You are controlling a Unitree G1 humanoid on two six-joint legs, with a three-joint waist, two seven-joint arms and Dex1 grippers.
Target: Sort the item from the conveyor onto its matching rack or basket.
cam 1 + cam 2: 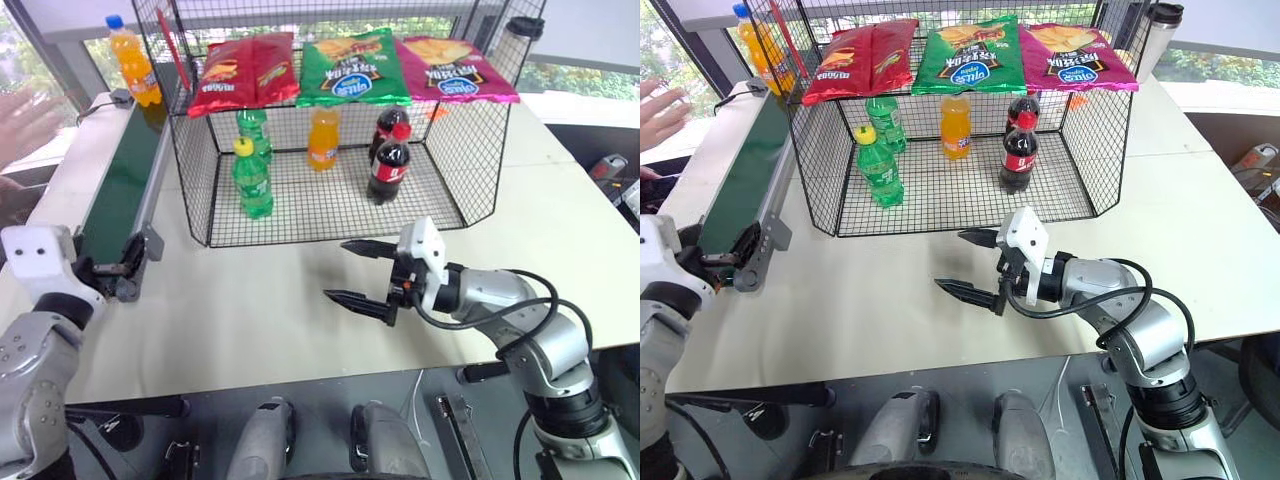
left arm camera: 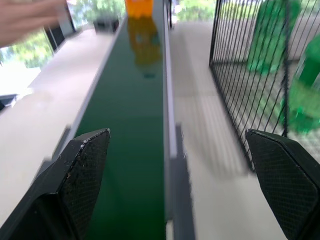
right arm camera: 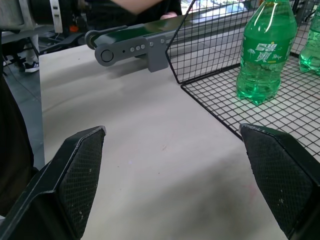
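Hovering above the tabletop near its front edge, the right gripper [image 1: 361, 271] points toward the robot's left with its two black fingers spread wide apart and nothing between them. The left gripper [image 2: 177, 175] sits at the near end of the conveyor [image 1: 122, 190], its fingers likewise spread apart and empty, one to either side of the belt in the left wrist view.

The conveyor runs along the left edge of the tabletop, a dark green belt in a grey frame with a grey side bracket [image 1: 148, 243] near its front end. The orange soda bottle [image 1: 133, 62] with the blue cap stands upright at the far end of the belt, well apart from both grippers. A person's hand [image 1: 25, 115] is visible beyond the left edge, beside the belt.

The black wire basket [image 1: 195, 180] stands just beside the conveyor toward the back of the tabletop, its open side facing the robot. On its grid floor stand two green bottles [image 1: 252, 178], an orange bottle with an orange cap [image 1: 322, 139] and two cola bottles [image 1: 388, 165], all upright. Three chip bags [image 1: 353, 68] lie on the flat wire shelf on top, red, green and pink.
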